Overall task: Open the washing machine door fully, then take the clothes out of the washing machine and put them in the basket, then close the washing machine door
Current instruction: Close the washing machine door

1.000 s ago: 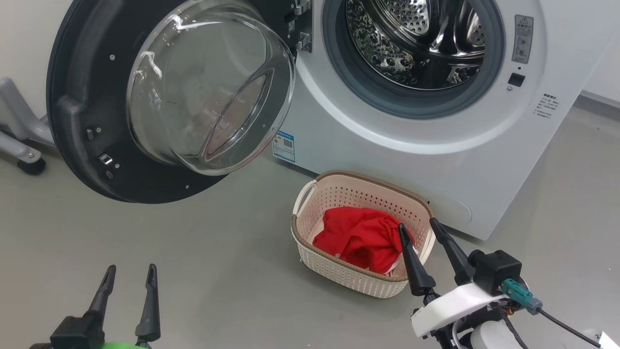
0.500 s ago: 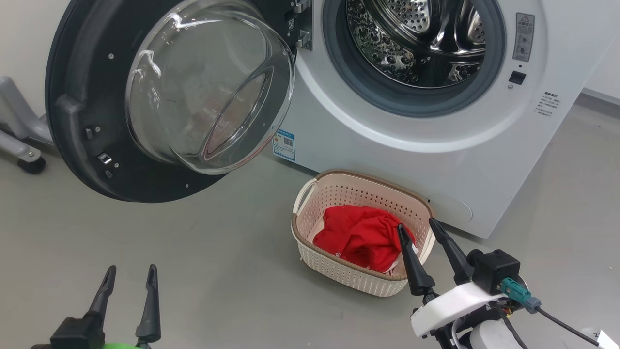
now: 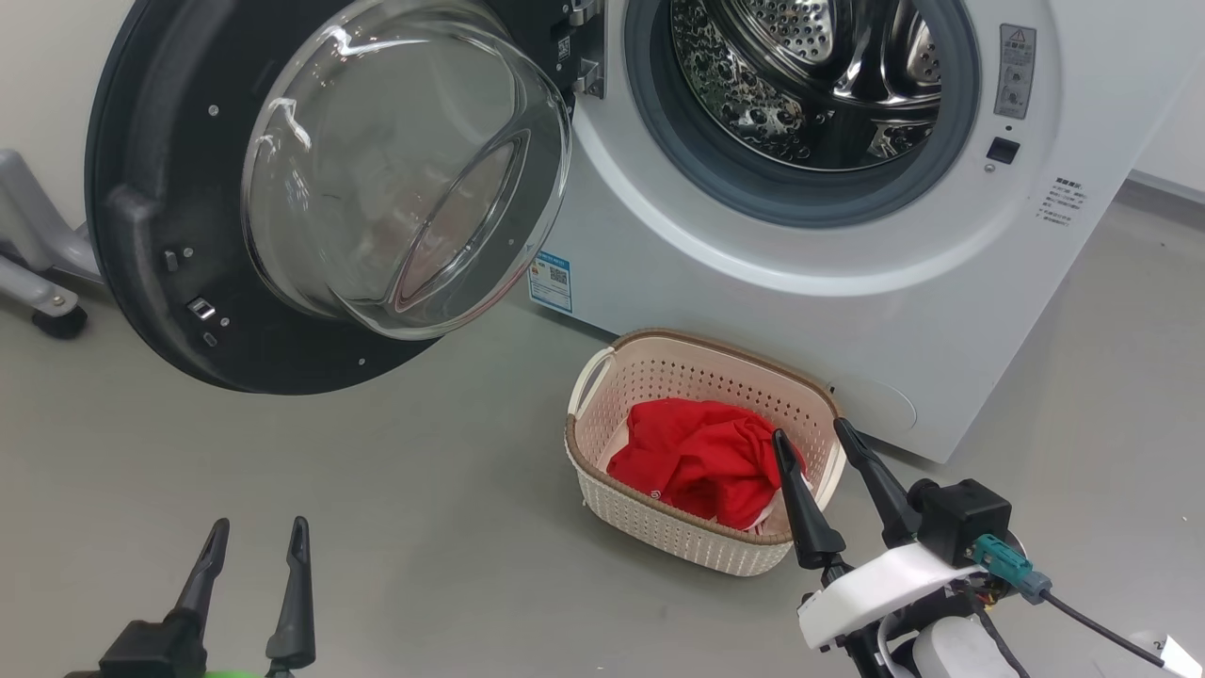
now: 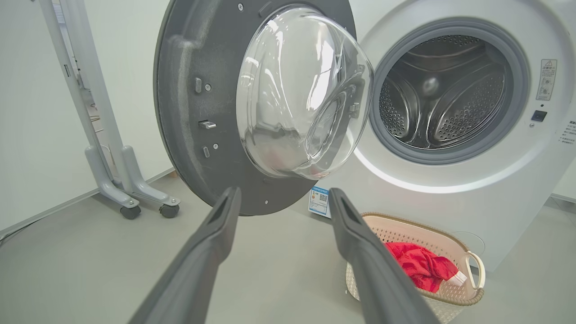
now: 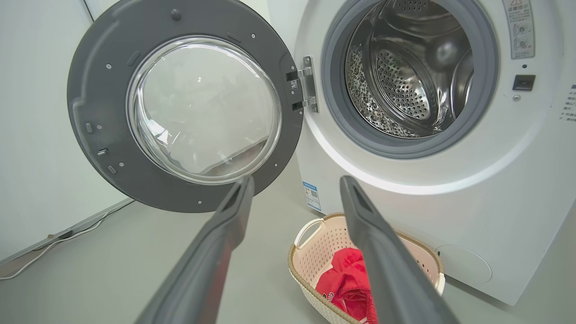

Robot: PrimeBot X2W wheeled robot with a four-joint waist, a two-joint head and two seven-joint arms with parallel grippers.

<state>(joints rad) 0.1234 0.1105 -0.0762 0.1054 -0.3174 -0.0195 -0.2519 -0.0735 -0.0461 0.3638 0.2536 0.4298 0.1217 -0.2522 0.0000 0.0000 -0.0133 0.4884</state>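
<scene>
Right gripper (image 3: 808,430) fingers apart, holding nothing — red clothes (image 3: 701,457) lie in the basket (image 3: 697,341) below and beyond its tips. Left gripper (image 3: 261,522) spread too — washing machine door (image 3: 160,188) swung open ahead of it.

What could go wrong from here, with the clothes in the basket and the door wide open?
1. The right gripper, fingers open, is held above and well back from the basket; moving closer, it might snag fabric or tip the basket.
2. The washing machine door has to swing shut; a push on its bulging glass could slip off, so the flat dark frame seems the safer place.
</scene>
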